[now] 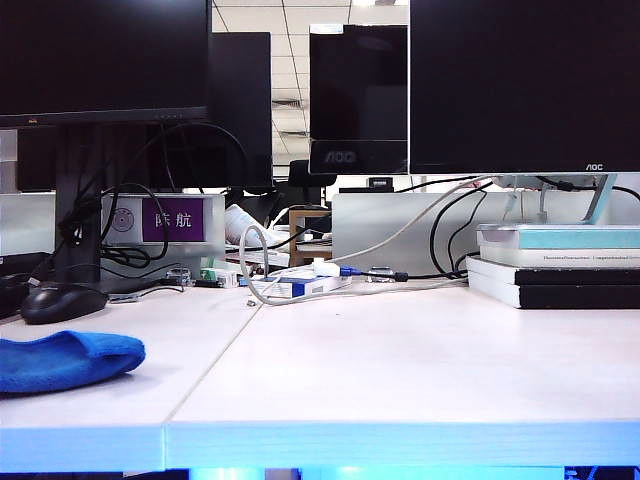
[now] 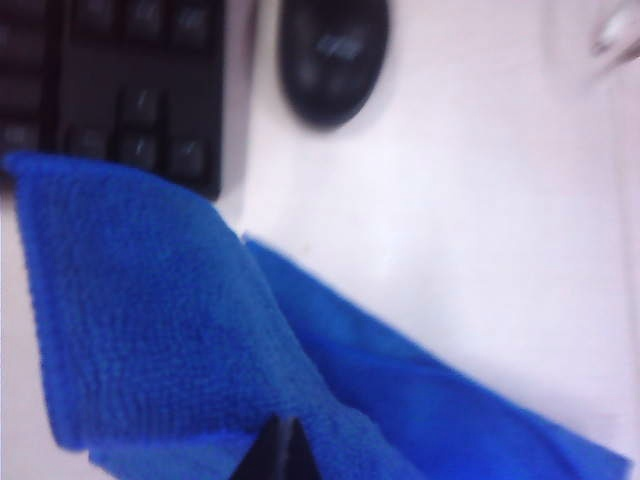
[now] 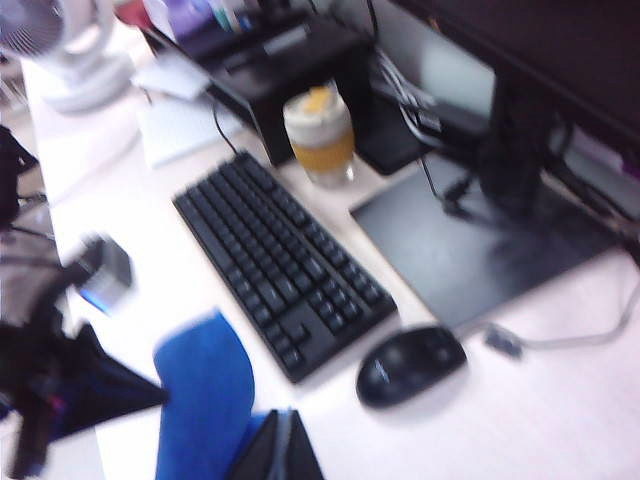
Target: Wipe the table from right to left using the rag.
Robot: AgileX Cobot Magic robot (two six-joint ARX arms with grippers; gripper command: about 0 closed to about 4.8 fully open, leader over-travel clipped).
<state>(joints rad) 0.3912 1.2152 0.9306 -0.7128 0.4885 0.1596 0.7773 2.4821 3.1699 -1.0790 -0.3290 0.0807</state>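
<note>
The bright blue rag (image 1: pixel 60 360) lies bunched on the pale table (image 1: pixel 400 370) at its far left, just in front of the black mouse (image 1: pixel 62 300). Neither arm shows in the exterior view. In the left wrist view the rag (image 2: pixel 150 300) fills the near field, and my left gripper (image 2: pixel 283 452) hangs over it, shut, its two dark tips pressed together with no cloth between them. In the right wrist view my right gripper (image 3: pixel 286 447) is shut and empty beside the rag (image 3: pixel 205 390), which is blurred.
A black keyboard (image 3: pixel 280 265) and the mouse (image 3: pixel 410 365) lie just beyond the rag. A capped cup (image 3: pixel 320 135), monitor stands and cables stand further back. Stacked books (image 1: pixel 560 265) sit at the back right. A dark blurred arm part (image 3: pixel 60 390) is beside the rag.
</note>
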